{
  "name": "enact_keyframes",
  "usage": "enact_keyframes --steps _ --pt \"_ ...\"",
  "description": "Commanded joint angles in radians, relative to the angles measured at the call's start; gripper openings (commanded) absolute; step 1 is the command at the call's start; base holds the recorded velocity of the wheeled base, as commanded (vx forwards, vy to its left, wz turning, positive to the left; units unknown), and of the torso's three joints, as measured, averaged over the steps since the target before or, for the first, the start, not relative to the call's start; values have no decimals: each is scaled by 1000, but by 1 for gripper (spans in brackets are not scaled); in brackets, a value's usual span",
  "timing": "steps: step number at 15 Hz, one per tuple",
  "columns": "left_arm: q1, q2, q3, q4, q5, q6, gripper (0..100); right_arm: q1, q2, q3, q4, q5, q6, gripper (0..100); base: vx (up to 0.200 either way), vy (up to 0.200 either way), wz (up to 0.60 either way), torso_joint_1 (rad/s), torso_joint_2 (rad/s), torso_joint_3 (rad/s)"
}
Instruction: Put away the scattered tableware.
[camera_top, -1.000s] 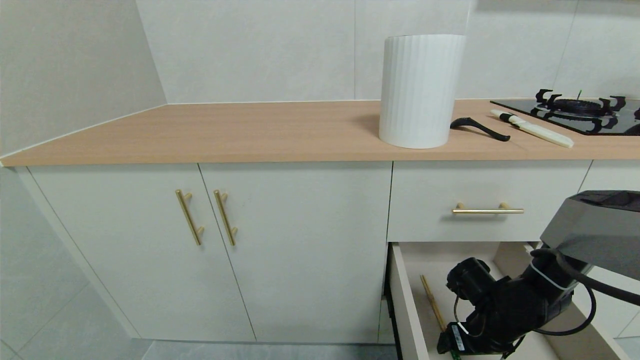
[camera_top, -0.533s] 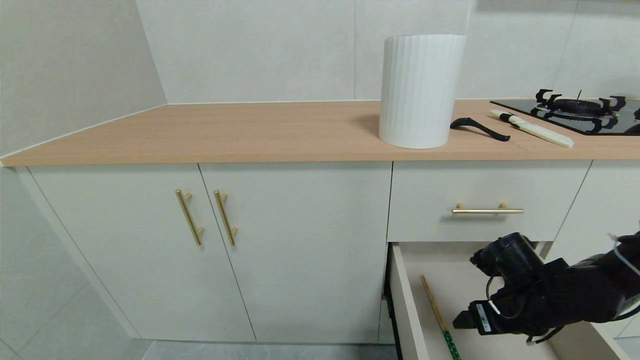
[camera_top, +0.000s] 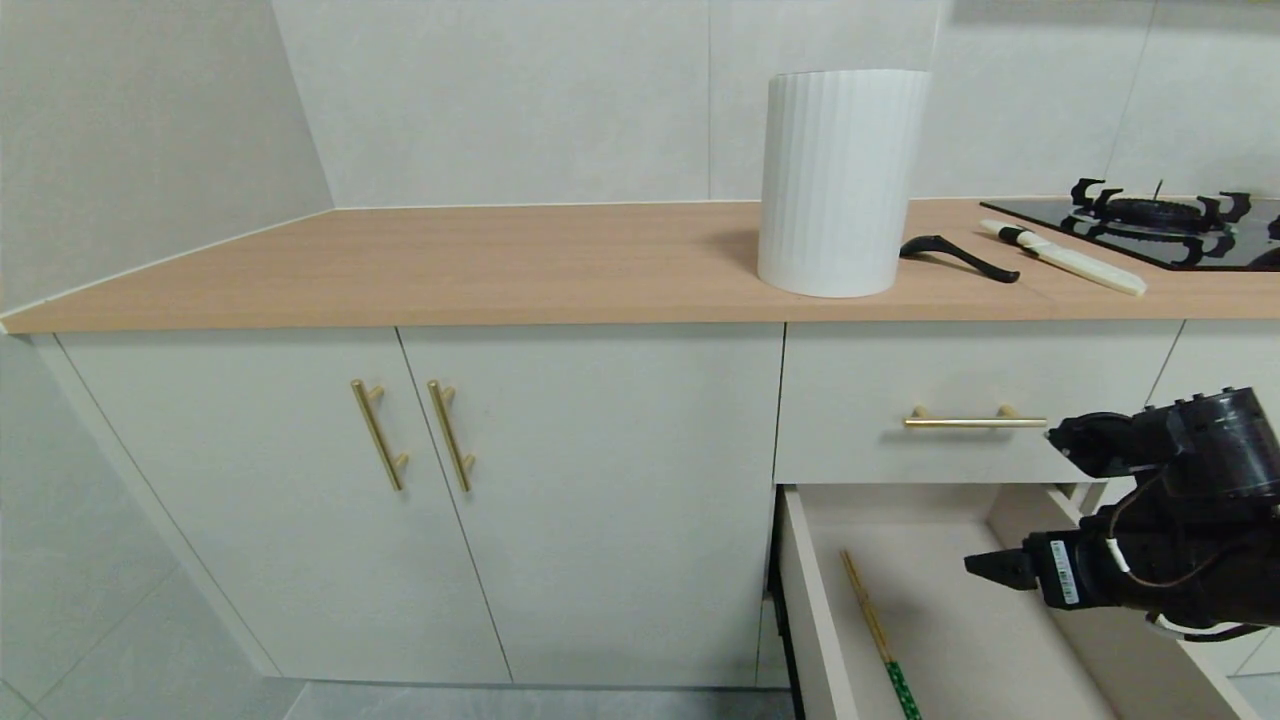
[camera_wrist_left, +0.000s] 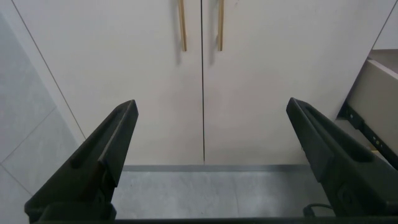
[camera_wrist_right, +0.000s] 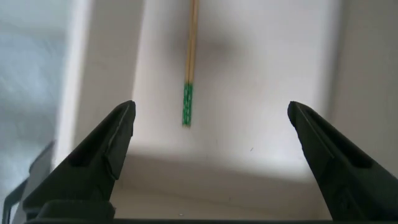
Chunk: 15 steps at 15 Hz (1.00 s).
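A pair of wooden chopsticks (camera_top: 870, 625) with green ends lies along the left side of the open lower drawer (camera_top: 805, 590). The right wrist view shows the chopsticks (camera_wrist_right: 189, 68) on the drawer floor (camera_wrist_right: 267, 93). My right gripper (camera_top: 1030, 505) hovers above the drawer's right side, open and holding nothing, its fingers (camera_wrist_right: 99, 155) spread wide. On the counter lie a black utensil (camera_top: 960, 257) and a white knife (camera_top: 1065, 257). My left gripper (camera_wrist_left: 208, 162) is open and faces the cabinet doors (camera_wrist_left: 202, 74).
A tall white ribbed container (camera_top: 838, 180) stands on the wooden counter (camera_top: 450, 265) beside the utensils. A gas stove (camera_top: 1160, 225) sits at the far right. Above the open drawer is a shut drawer with a gold handle (camera_top: 975, 422).
My right gripper has risen out of the drawer and moved right, away from the chopsticks. Their green ends are now uncovered.
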Motion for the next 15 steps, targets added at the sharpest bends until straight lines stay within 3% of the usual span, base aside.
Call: enact_keyframes --steps 1,6,15 --pt "0 0 -1 0 0 0 100 -18 -86 6 -1 0 -14 100 0 0 0 0 0 0" --pt "0 0 -1 0 0 0 100 -24 -100 8 -6 0 -21 100 0 0 0 5 -42 -33" --pt "0 0 1 0 0 0 100 -24 -89 9 -6 0 -26 100 0 0 0 127 -419 -295"
